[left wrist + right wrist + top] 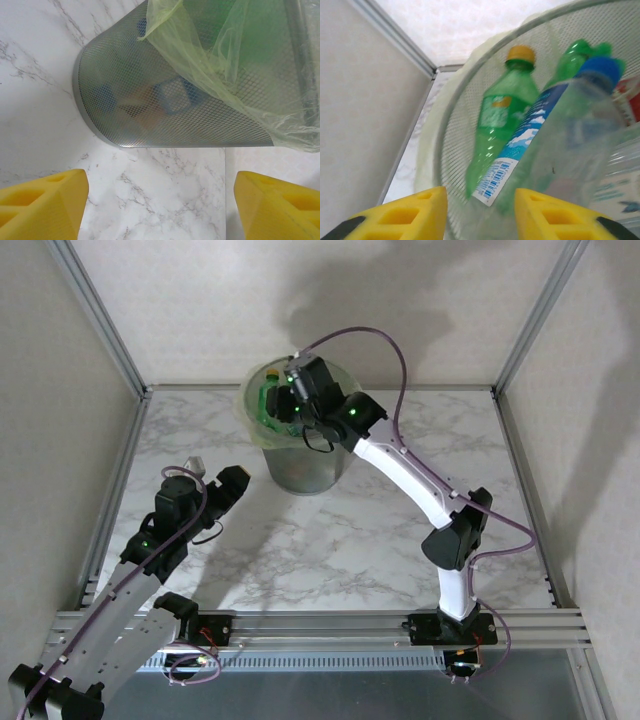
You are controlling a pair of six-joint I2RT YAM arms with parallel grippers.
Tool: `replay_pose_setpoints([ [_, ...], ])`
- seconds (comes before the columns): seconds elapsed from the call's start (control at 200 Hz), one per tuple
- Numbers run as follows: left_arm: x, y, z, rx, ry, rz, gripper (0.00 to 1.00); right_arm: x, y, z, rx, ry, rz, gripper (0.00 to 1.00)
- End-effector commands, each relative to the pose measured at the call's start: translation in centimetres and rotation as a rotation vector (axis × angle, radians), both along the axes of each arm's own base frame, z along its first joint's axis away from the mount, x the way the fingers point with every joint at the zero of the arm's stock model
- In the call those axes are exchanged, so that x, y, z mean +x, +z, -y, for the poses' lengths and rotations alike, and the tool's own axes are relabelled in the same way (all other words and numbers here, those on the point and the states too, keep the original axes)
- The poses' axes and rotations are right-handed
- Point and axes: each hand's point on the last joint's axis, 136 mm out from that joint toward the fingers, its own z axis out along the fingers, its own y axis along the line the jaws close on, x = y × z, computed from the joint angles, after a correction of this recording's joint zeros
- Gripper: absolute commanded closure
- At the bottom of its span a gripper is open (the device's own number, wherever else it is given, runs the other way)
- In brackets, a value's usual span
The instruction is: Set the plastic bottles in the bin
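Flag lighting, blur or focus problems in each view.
Top external: sharp, but the arms throw broad soft shadows on the back wall and the table. Left wrist: bin mesh crisp, contents hazy behind it. Right wrist: the worst, with the bottles soft and the clear blue-capped bottle smeared.

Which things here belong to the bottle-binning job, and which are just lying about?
Job: silver wire-mesh bin lined with a pale green bag; green plastic bottle with orange cap; clear plastic bottle with blue cap.
Just there: white marble-patterned table; aluminium frame rail.
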Motion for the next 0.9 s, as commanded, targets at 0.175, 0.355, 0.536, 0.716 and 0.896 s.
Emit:
replay_pose_setpoints([
  [0.175, 0.1, 0.5, -0.4, 0.012, 0.011, 0.022, 0.24, 1.6, -4.4, 2.1, -0.157, -0.103, -0.047, 0.64],
  [0.355, 0.1, 0.5, -0.4, 0.017, 0.01, 0.021, 0.24, 3.3, -5.0, 4.2, -0.164, -0.155, -0.059, 0.63],
  [0.536, 0.2, 0.4, -0.4, 0.016, 0.012, 0.02, 0.24, 3.3, -3.3, 4.2, -0.138, -0.137, -0.029, 0.63],
  [0.716, 0.3, 0.6, -0.4, 0.017, 0.01, 0.023, 0.24, 2.5, 1.1, 4.6, -0.073, -0.114, 0.042, 0.59],
  [0.896, 0.4, 1.7, -0.7, 0.034, 0.022, 0.047, 0.23, 1.2, 4.7, 6.4, -0.031, -0.125, 0.109, 0.51],
])
